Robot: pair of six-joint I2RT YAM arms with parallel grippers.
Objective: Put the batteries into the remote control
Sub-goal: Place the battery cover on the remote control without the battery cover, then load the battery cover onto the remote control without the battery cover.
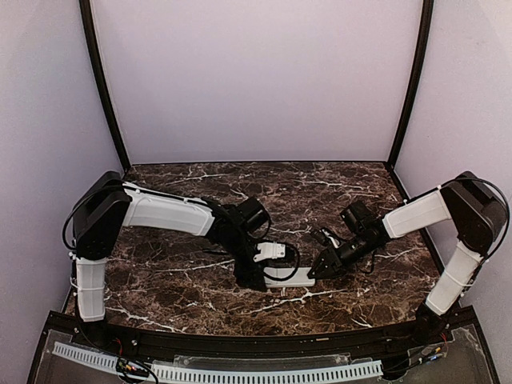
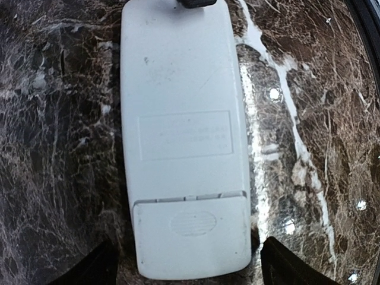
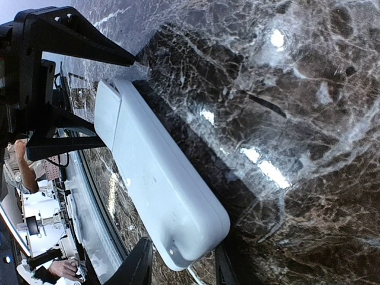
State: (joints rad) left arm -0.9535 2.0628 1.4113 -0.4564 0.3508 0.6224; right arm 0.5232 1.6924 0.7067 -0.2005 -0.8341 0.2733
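Left hand (image 2: 190, 270) stands wide, its fingers (image 2: 89, 270) straddling the remote control (image 2: 184, 119) at the battery cover (image 2: 193, 234) end without touching. The right hand (image 3: 178, 267) is opening at the opposite end, at three o'clock from above. The remote lies back-up with the cover shut and no batteries visible, so loading seems hardly begun. Tabletop (image 1: 336, 180) edge lies close at six o'clock; room opens toward twelve.

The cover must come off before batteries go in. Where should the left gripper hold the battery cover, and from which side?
Probably the cover by its two long edges, coming in from that end of the remote, where the left gripper stands open astride it. The remote lies back up, so those edges are free; the ridged oval suggests it slides off endwards.
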